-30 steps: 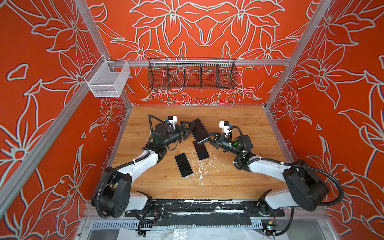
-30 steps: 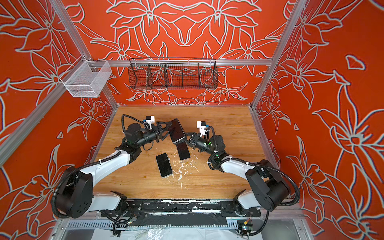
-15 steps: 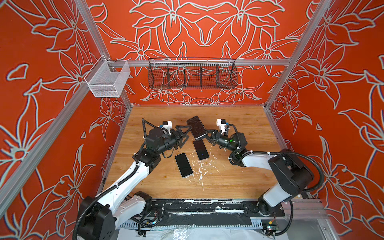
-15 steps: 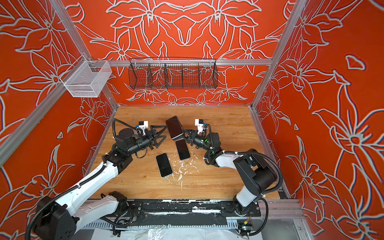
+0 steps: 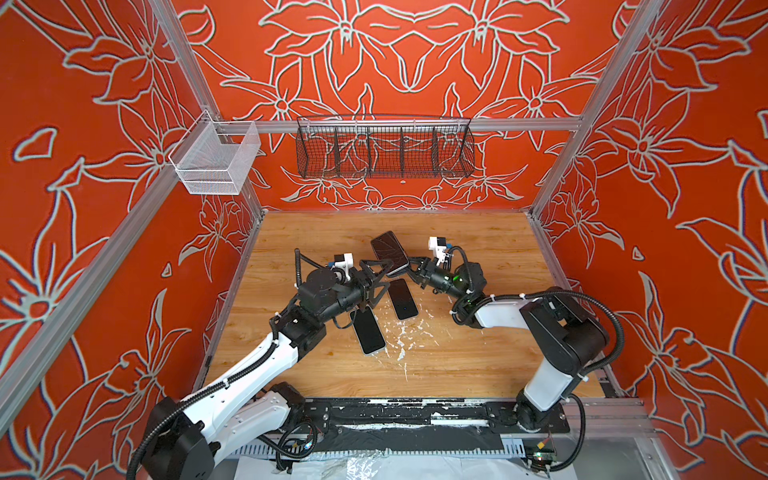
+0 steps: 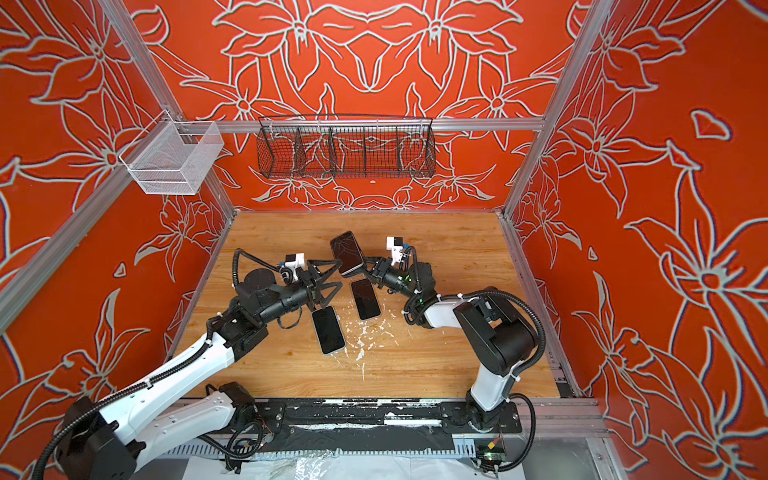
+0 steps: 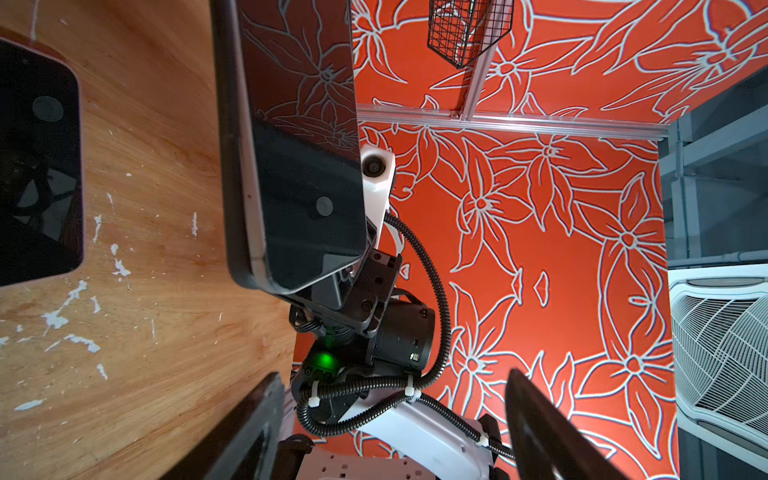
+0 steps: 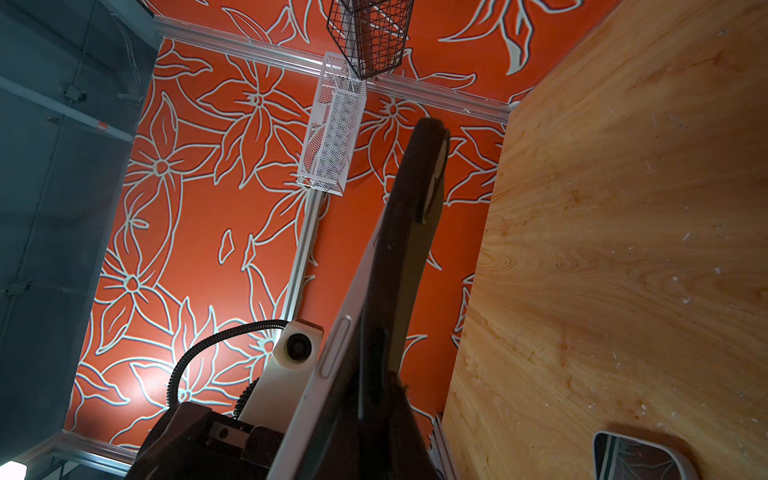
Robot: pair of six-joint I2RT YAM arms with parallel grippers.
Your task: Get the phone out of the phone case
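Presently the right tool [image 5: 409,267] is clamped narrow on one end of the phone [image 5: 390,252], which sits in its dark case [image 7: 228,124] and is held tilted, clear above the middle of the bench [image 5: 478,249]. The left tool [image 5: 384,274] stands wide over the middle of the bench too, gripping nothing, set just beside the phone's lower edge; contact cannot be determined. A spare phone [image 5: 402,298] and a second spare [image 5: 369,332] lie flat on the bench, below them.

Both top views are bright and sharp, evenly lit from above, with soft shadows on the wooden tabletop [image 5: 457,353]. The phone [image 7: 299,124] mirrors the flowered wall [image 7: 540,249] in the left wrist view and looms dim and blurred in the right wrist view.
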